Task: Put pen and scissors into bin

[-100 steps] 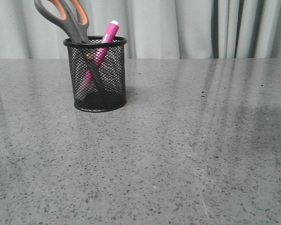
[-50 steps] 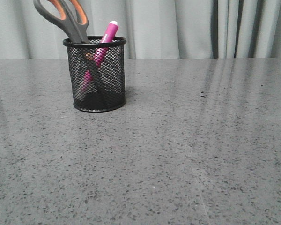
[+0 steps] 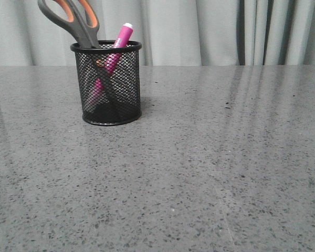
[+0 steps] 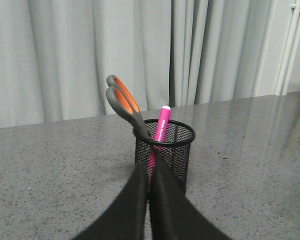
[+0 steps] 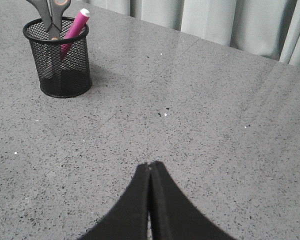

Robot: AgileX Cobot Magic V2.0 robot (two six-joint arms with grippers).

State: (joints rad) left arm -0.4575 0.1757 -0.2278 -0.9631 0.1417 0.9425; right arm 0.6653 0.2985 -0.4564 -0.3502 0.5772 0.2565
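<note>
The black mesh bin (image 3: pixel 110 86) stands on the table at the back left. Inside it the magenta pen (image 3: pixel 121 39) leans right, its white cap above the rim. The scissors (image 3: pixel 76 18) stand blades-down in the bin, grey and orange handles sticking out to the left. The left wrist view shows the bin (image 4: pixel 167 150), pen (image 4: pixel 162 122) and scissors (image 4: pixel 122 102) just beyond my left gripper (image 4: pixel 149 167), which is shut and empty. My right gripper (image 5: pixel 150 165) is shut and empty, well away from the bin (image 5: pixel 60 60). Neither gripper appears in the front view.
The grey speckled table (image 3: pixel 199 173) stretches around the bin. Pale curtains (image 3: pixel 210 31) hang behind the table's far edge.
</note>
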